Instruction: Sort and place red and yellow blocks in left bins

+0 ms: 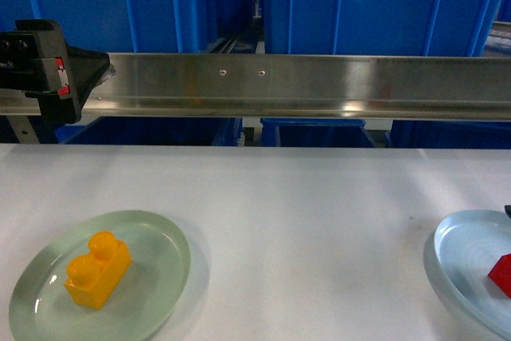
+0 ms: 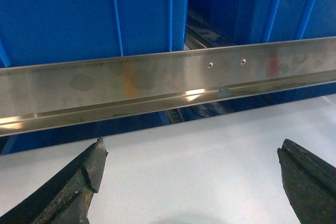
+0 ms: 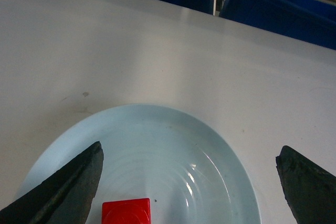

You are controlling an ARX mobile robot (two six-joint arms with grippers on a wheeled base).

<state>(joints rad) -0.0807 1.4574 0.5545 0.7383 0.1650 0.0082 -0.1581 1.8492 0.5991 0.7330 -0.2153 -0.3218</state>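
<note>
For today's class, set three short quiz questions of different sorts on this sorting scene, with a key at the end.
1. True or false: the yellow block lies on the green plate.
2. Multiple choice: the red block sits on (A) the bare white table, (B) the pale-blue plate, (C) the steel rail.
3. Fill in: seen from its wrist camera, the right claw is ____ and hangs over the red block, while the left claw grips nothing.

Key: 1 true; 2 B; 3 open.
</note>
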